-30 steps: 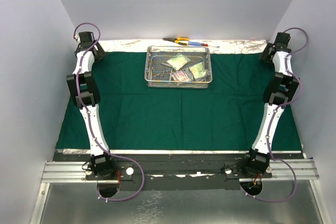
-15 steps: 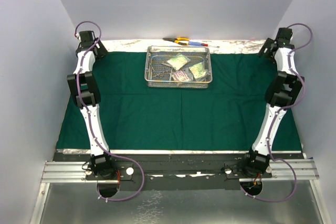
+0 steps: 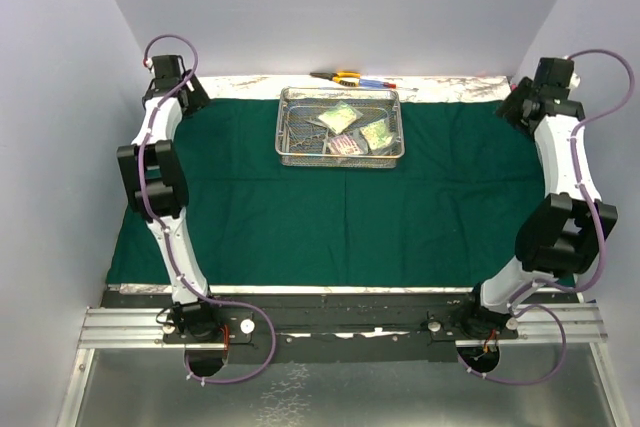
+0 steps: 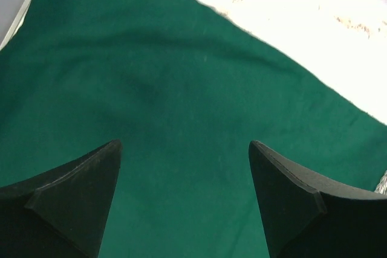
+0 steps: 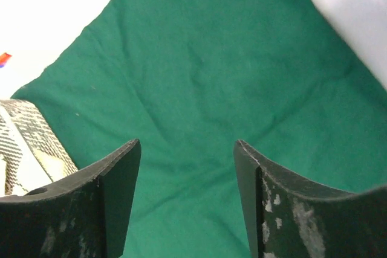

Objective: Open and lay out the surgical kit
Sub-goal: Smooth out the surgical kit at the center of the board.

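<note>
The dark green cloth wrap [image 3: 330, 212] lies spread flat over the table. The steel wire-mesh tray [image 3: 340, 128] stands on it at the back centre, with three clear packets [image 3: 352, 130] and slim steel instruments inside. My left gripper [image 3: 192, 99] is open and empty above the cloth's back left corner [image 4: 181, 107]. My right gripper [image 3: 510, 109] is open and empty above the cloth's back right corner [image 5: 230, 70]. The tray's edge shows in the right wrist view [image 5: 24, 143].
A yellow-handled tool [image 3: 340, 76] and red and blue pens [image 3: 377, 82] lie on the bare strip of table behind the tray. Grey walls close in at the left, right and back. The rail with the arm bases runs along the near edge.
My right arm has swung outward to the right, its elbow dropping toward the near edge. My left arm has shifted slightly left. The cloth and tray have not moved.
</note>
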